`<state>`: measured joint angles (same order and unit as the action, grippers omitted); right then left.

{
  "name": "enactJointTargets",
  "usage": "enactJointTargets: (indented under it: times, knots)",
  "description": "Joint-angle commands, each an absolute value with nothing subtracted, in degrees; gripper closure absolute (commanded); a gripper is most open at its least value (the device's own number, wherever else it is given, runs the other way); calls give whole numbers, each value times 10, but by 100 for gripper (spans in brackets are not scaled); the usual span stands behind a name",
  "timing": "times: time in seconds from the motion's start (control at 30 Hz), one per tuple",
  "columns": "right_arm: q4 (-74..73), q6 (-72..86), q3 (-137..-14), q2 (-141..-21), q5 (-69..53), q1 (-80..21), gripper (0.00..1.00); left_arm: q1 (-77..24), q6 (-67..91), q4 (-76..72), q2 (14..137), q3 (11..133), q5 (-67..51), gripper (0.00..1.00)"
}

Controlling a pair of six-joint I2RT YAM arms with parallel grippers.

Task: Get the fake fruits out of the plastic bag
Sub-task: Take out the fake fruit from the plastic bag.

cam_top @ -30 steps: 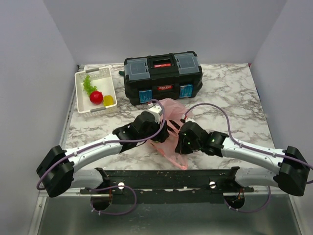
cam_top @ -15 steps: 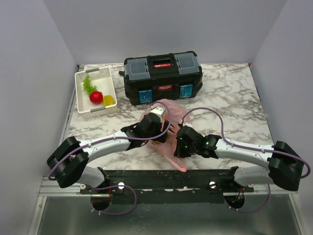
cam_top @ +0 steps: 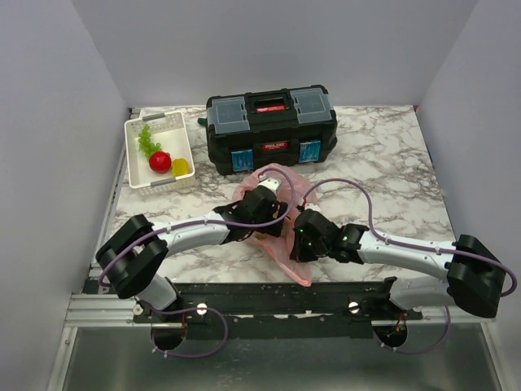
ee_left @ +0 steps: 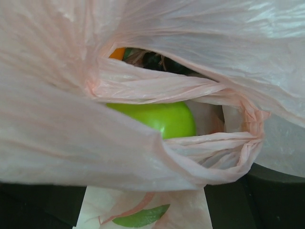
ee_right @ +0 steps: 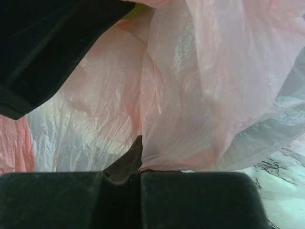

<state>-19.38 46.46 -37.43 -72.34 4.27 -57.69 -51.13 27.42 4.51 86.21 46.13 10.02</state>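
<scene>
At the upper left of the overhead shot, a white slotted basket (cam_top: 159,153) sits on the marble table (cam_top: 383,155). It's holding a red apple (cam_top: 160,161), a yellow lemon (cam_top: 180,167) and a light green grape bunch (cam_top: 146,140). Right of it, top centre, is the black toolbox (cam_top: 271,129). Just below that, mid-frame, lies the pink plastic bag (cam_top: 286,177), and from above its inside is hidden because both arms crowd over it.

The left wrist cam is the helpful one since it looks straight into the bag's mouth. There's a green apple (ee_left: 162,117) in the middle of the frame and a sliver of orange (ee_left: 117,53) above it, left of centre. Beside that is something dark I can't identify. The left claw (cam_top: 270,181) is at the bag's upper edge. Its dark fingers (ee_left: 276,191) sit in the bottom corners of its own view, spread wide, with bag film between them. The apple is just ahead of them, not touching. The left arm stretches low from the lower left up to mid-frame.

The right wrist cam shows mostly crinkled pink film. The right claw (cam_top: 296,241) is at the bag's lower right side, pads (ee_right: 190,200) pressed together on a fold of it. The right arm lies low, reaching in from the lower right.
</scene>
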Motion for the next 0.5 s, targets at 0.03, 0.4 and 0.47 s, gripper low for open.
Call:
enactJointTargets:
  times: [0.03,0.4,0.47]
  knots:
    - [-195,459,-381,-729,61,-580,99,-512,273,47,885,496,93,15]
    - [-198,454,-381,-725,69,-581,99,-509,269,45,916,508,60,26]
    - [-205,453,-384,-726,71,-580,99,-509,269,52,916,512,52,31]
